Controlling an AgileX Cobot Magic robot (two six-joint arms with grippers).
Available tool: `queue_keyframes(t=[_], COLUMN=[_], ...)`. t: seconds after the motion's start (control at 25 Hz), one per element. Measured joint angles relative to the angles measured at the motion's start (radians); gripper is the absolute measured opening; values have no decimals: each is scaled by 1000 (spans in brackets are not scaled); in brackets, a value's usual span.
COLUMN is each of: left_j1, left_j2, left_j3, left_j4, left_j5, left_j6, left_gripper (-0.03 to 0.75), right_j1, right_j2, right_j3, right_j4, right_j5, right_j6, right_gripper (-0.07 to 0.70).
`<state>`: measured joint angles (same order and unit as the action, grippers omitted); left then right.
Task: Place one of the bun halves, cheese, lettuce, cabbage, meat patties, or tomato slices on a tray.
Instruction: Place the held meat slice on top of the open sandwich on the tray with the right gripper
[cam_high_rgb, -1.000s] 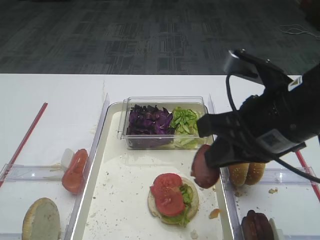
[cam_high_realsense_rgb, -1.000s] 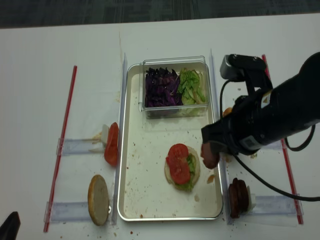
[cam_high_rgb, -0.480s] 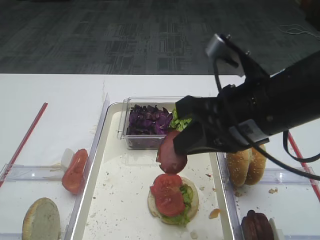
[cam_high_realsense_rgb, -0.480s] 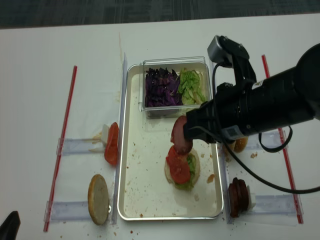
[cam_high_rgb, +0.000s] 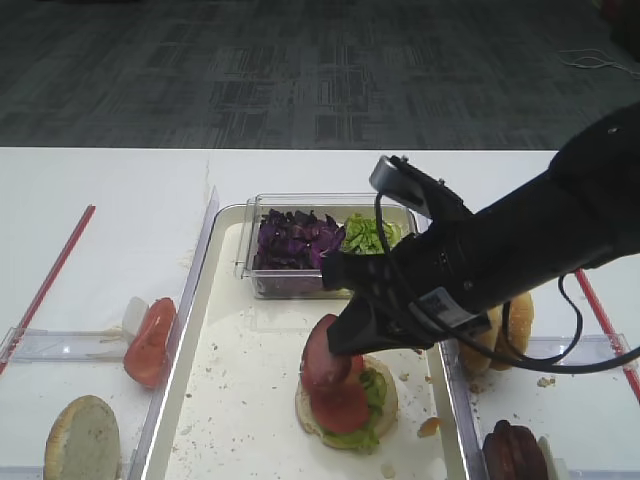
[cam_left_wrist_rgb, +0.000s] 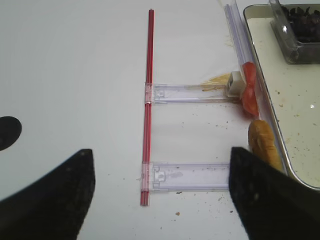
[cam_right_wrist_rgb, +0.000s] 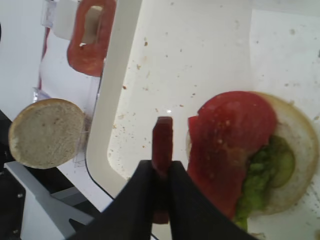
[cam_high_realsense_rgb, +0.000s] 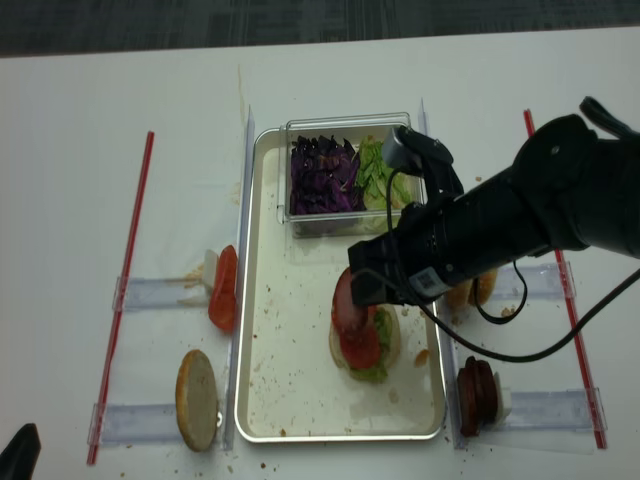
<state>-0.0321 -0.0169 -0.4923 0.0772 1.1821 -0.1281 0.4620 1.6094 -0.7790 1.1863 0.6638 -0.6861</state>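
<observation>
Right gripper (cam_right_wrist_rgb: 161, 172) clamped on meat patty (cam_right_wrist_rgb: 162, 145), held on edge, long axis vertical, just left of the tomato-topped bun half (cam_right_wrist_rgb: 295, 165) on the tray (cam_right_wrist_rgb: 112, 120). Probably not touching. Left gripper's open and empty.

the right arm (cam_high_rgb: 520, 250) hides part of the bun halves (cam_high_rgb: 495, 330).

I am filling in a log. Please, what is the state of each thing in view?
Right end effector: shut on patty.
Patty: held on edge over the stack.
Stack: bun, lettuce, tomato, on tray.
Box: open, holds cabbage and lettuce.
Left end effector: open, nothing held.
</observation>
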Motion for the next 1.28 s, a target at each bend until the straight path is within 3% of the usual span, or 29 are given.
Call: queue_keyframes(t=[0.52,0.6,0.72,0.8,0.92,1.28], left_j1=[0,0,0,0,0,0], left_j2=[0,0,0,0,0,0], left_j3=[0,0,0,0,0,0], left_j4=[0,0,0,0,0,0], left_j5=[0,0,0,0,0,0], left_j6=[0,0,0,0,0,0], left_gripper=[544,544,544,544,544,544], right_j1=[0,0,0,0,0,0], right_j2=[86,86,86,86,86,86], right_j3=[0,0,0,0,0,-3], right_j4=[8,-6,-16,-20,-20,-22], right_j5=[-13,-11,2,3,4,13], right_j6=[-13,-13,-13,-9,-6,-2], right_gripper=[120,206,488,620,675,689])
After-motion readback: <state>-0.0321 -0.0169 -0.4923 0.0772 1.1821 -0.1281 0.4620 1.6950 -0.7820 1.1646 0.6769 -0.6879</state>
